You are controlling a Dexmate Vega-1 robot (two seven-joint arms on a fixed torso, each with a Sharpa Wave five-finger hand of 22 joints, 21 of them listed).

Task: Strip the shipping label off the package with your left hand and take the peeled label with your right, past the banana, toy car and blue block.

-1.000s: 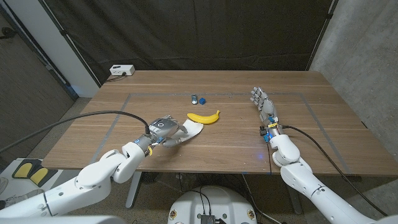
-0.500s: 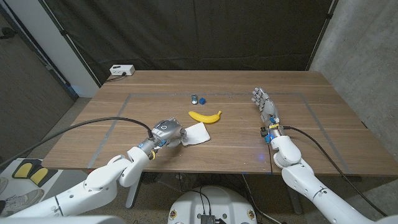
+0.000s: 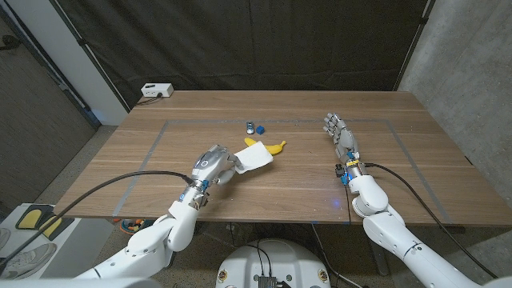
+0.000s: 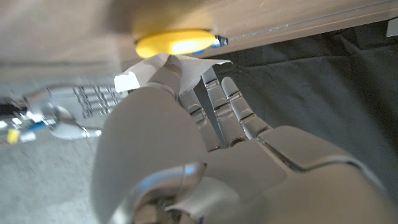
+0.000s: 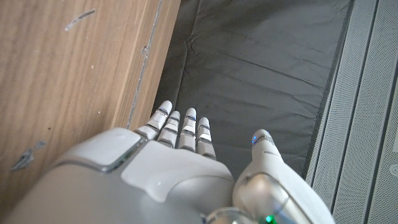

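Observation:
My left hand (image 3: 214, 165) grips a flat white package (image 3: 255, 158) by its near edge and holds it off the table. The package hides part of the middle of the yellow banana (image 3: 273, 147). Behind them stand the small toy car (image 3: 250, 126) and the blue block (image 3: 260, 127), close together. My right hand (image 3: 340, 134) is open at the right of the table, fingers straight and pointing away from me. In the left wrist view the package (image 4: 144, 73) sticks out past my fingers (image 4: 214, 102) towards the banana (image 4: 175, 42). The right wrist view shows my right hand (image 5: 177, 165) beside bare wood.
A white box with a cable (image 3: 157, 90) sits at the table's (image 3: 400, 172) back left corner. Faint tape lines (image 3: 156, 138) mark a rectangle on the wood. A black curtain hangs behind the table.
My left hand has gone forward and to the right, lifting the white package, which now covers part of the banana's middle. The right hand has stayed still.

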